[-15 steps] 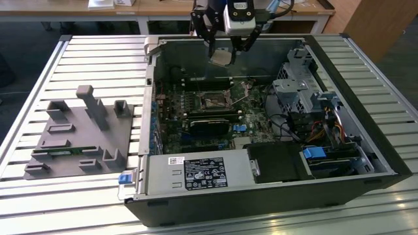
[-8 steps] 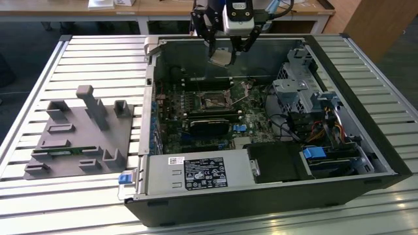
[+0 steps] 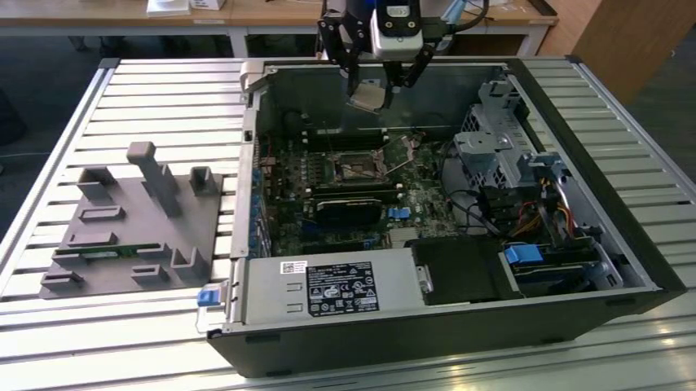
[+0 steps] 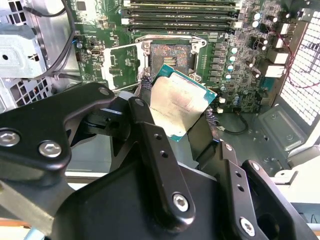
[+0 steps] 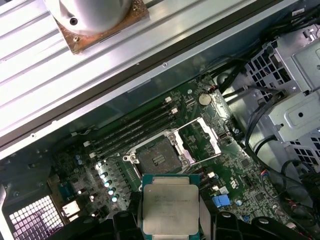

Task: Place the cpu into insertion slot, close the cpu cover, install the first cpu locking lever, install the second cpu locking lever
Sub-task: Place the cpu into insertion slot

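Silvery cpu gripped in end effector, hovering abv insertion slot w/ cpu cover flipped open.

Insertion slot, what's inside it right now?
Nothing: the insertion slot lies bare, cpu cover open beside it. The gripper holds the cpu above it, hiding one slot edge in the second wrist view.

- In the exterior view the gripper points straight down, with its pale wrist body directly above the fingertips.
- The two black linkage fingers angle in toward each other from a wide base, bolt heads showing at their joints.
- The tips are closed on the cpu, pinching it by opposite edges at the very end of the fingers.
- The cpu sits tilted in the grip, its metal face clear of the fingers in the first wrist view.
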Motion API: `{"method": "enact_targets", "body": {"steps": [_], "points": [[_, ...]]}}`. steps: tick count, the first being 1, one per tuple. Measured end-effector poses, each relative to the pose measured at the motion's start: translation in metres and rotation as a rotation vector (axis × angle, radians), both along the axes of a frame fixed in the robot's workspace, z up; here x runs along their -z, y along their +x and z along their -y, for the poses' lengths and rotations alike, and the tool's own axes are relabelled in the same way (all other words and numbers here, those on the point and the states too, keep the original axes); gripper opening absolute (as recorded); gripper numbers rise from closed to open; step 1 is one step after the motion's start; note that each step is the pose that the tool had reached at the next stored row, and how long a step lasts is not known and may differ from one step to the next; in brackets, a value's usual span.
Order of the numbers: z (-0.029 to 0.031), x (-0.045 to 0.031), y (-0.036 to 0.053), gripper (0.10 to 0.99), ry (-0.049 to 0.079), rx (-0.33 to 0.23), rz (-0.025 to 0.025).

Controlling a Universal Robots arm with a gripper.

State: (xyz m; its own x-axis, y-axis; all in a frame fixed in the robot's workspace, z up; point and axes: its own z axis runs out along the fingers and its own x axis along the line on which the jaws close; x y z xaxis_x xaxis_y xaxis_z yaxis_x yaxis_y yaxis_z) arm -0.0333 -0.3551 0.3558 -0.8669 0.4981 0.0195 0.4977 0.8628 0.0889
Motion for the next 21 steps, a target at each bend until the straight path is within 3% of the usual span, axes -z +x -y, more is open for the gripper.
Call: {"method": "enact_targets", "body": {"steps": [21], "points": [[0.0,0.0001,-0.0003,0.541,0.0,0.038,0.0001]]}}
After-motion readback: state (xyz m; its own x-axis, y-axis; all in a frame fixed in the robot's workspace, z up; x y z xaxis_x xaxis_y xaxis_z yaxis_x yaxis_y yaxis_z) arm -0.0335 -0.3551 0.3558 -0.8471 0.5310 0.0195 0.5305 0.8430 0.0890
